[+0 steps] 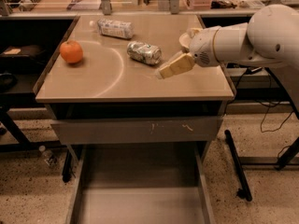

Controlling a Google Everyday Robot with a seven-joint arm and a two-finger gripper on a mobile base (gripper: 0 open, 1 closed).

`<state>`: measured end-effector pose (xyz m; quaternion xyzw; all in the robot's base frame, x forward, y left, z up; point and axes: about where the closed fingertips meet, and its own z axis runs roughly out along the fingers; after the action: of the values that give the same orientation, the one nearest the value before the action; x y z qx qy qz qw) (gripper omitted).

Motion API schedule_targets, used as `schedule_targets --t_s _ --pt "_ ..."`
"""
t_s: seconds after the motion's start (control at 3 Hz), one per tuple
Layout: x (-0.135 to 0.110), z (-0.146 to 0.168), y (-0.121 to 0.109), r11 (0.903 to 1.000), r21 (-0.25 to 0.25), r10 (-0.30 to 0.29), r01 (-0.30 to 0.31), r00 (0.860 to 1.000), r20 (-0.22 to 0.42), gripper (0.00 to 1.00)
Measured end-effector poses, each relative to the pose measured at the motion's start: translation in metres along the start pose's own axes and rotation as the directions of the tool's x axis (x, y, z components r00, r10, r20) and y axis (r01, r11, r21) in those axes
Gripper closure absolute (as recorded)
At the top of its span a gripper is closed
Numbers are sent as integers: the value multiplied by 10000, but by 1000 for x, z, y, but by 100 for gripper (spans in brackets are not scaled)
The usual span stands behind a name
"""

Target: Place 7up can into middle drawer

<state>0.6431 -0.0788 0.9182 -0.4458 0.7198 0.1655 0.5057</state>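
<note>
The 7up can (144, 52), silvery with green marks, lies on its side on the beige tabletop (112, 85), a little right of centre toward the back. My gripper (163, 72) hangs just above the tabletop, right of and slightly nearer than the can, a short gap from it, its cream fingers pointing left. The white arm reaches in from the right. The middle drawer (140, 190) stands pulled out below the table, with nothing on its flat grey floor.
An orange (71, 52) sits at the table's left. A clear plastic bottle with a white label (114, 28) lies at the back. A beige front panel with pale scratches (135, 130) is above the open drawer. A small bottle (48, 156) lies on the floor at left.
</note>
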Motion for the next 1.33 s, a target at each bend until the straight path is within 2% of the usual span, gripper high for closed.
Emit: schedule_targets --t_s 0.33,0.67,1.0,1.33 --pt "0 0 0 10000 5 -17 17 10000 6 0" --pt "-11 19 -8 9985 -238 -496 498 9987 83 0" --pt "-26 47 -18 9931 -844 -801 814 9966 192 0" --pt "-31 72 -28 9867 -1515 -584 595 9982 117 0"
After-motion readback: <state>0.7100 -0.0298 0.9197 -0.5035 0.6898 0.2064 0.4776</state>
